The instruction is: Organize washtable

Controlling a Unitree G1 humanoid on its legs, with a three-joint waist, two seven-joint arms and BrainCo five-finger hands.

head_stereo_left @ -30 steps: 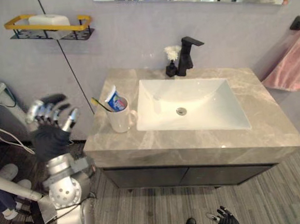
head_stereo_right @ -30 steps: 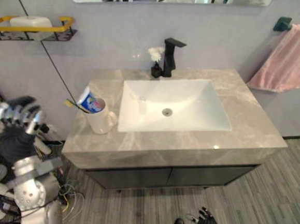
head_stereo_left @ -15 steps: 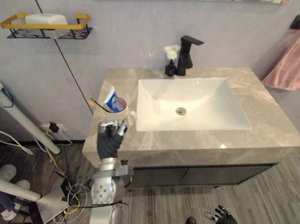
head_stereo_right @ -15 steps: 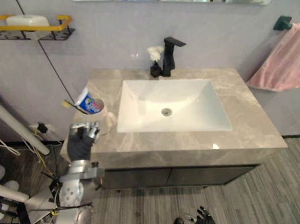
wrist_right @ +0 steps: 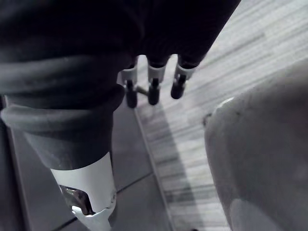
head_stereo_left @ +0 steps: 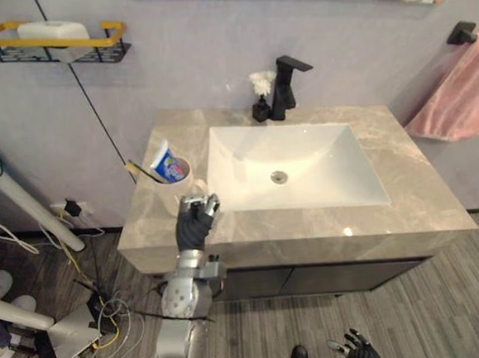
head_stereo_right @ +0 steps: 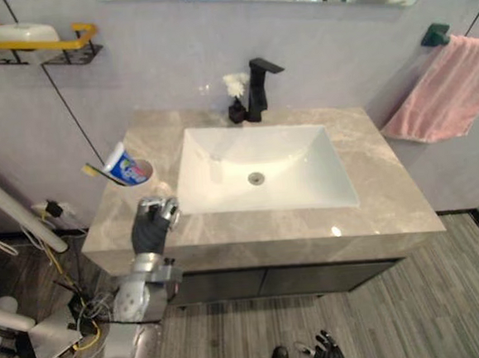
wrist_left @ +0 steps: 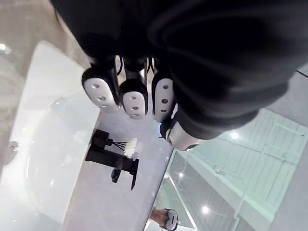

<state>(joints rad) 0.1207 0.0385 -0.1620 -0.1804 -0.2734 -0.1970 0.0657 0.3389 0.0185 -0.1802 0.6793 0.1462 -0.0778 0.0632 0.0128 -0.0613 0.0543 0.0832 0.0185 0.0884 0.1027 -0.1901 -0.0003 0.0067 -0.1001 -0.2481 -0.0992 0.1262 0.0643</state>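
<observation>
So, left hand (head_stereo_left: 195, 224): pointed forward, roughly level, over the front of the countertop (head_stereo_left: 424, 206), just in front of the cup.
Left fingers (wrist_left: 134, 98): were curled inward and closed on nothing; whether they touched the cup could not be told.
Cup (head_stereo_left: 166, 193): was white and upright on the left part of the counter, just beside the sink basin (head_stereo_left: 304, 153).
Cup contents: a toothpaste tube (head_stereo_left: 165, 162) and a toothbrush (head_stereo_left: 139, 169) both leaned out towards the left.
Right hand (head_stereo_left: 359, 353): hung low over the floor, its fingers (wrist_right: 153, 91) straight and released, holding nothing.
Tipping risk: a bump from the curled knuckles would probably have knocked the cup over, since its tall, leaning load seemed to make it top-heavy.
Edge risk: a push away from the basin could have sent the cup towards the counter's left edge and the floor.
Basin risk: a push the other way could have slid it over the rim into the sink.
Grasp risk: fingers not spread before closing might have pinched the rim or snagged the toothbrush rather than wrapping the body.
</observation>
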